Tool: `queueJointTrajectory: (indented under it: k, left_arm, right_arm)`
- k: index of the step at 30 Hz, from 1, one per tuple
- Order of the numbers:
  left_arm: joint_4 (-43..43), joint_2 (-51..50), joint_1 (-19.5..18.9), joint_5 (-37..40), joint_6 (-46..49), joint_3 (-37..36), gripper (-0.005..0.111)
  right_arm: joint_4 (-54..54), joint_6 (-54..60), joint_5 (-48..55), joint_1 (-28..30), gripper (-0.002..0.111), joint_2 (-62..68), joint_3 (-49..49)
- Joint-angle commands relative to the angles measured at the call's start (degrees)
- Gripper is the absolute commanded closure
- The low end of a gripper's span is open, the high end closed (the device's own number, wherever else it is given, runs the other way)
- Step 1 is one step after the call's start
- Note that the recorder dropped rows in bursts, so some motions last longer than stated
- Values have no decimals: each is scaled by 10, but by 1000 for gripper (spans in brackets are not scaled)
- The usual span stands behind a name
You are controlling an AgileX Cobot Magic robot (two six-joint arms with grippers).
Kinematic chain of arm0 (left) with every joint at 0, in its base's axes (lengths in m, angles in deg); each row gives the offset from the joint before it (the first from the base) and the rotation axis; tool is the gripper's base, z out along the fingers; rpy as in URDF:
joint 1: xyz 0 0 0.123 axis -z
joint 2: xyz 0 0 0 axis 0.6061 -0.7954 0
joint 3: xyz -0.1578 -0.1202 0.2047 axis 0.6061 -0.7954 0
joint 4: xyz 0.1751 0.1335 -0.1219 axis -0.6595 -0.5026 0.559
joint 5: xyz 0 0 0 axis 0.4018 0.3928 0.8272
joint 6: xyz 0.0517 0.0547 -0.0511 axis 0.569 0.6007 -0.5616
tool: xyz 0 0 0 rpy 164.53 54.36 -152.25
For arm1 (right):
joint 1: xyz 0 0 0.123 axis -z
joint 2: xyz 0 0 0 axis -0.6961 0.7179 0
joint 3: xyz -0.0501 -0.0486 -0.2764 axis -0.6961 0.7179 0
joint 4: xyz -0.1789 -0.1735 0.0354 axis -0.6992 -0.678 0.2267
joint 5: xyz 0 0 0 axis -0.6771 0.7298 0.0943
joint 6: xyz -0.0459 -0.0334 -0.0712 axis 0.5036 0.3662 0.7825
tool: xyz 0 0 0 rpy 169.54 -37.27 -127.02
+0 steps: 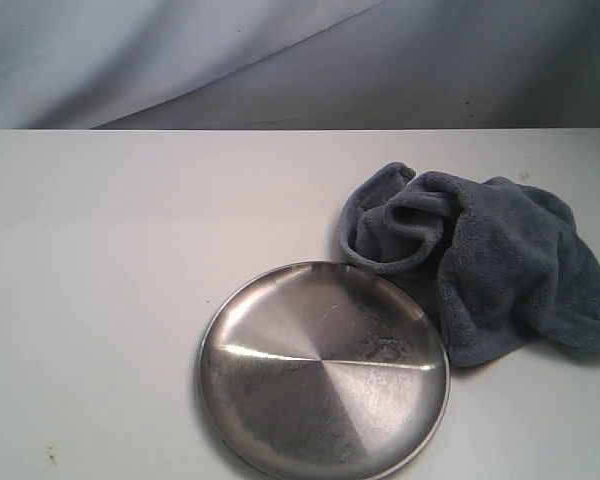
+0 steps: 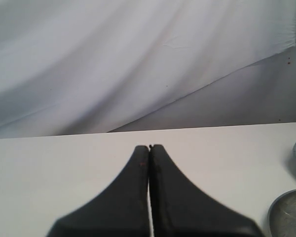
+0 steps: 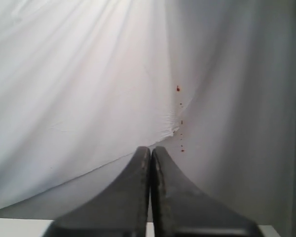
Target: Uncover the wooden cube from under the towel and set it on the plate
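1. A white bench (image 1: pixel 100 300) fills the lower three quarters of the exterior view.
2. A round stainless-steel plate (image 1: pixel 320 380) lies flat at lower centre, its near rim cut by the frame's bottom edge.
3. A crumpled grey-blue towel (image 1: pixel 490 260) lies bunched at right, just beside the plate's upper-right rim.

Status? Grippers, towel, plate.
Left gripper shut, empty; right gripper shut, empty. Crumpled grey-blue terry towel heaped beside round stainless-steel plate, plate bare. No wooden cube in sight; only the towel in the way.
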Motion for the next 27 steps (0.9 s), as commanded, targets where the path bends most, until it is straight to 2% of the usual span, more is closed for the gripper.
queueJointTrajectory:
  k: [1,6,13,19,27]
  left_arm:
    - [1,2,-1,-6,-1,-3,107]
    - [1,2,-1,-6,-1,-3,107]
    - [1,2,-1,-6,-1,-3,107]
    - [1,2,-1,-6,-1,-3,107]
    - [1,2,-1,-6,-1,-3,107]
  right_arm:
    - [-33,2,68,5,108,-3,-64]
    - [-79,45,148,5,108,11,-156]
    - [-82,101,278,5,108,178,-264]
    - [-46,111,323,5,108,327,-334]
    - [-13,144,333,5,108,429,-370]
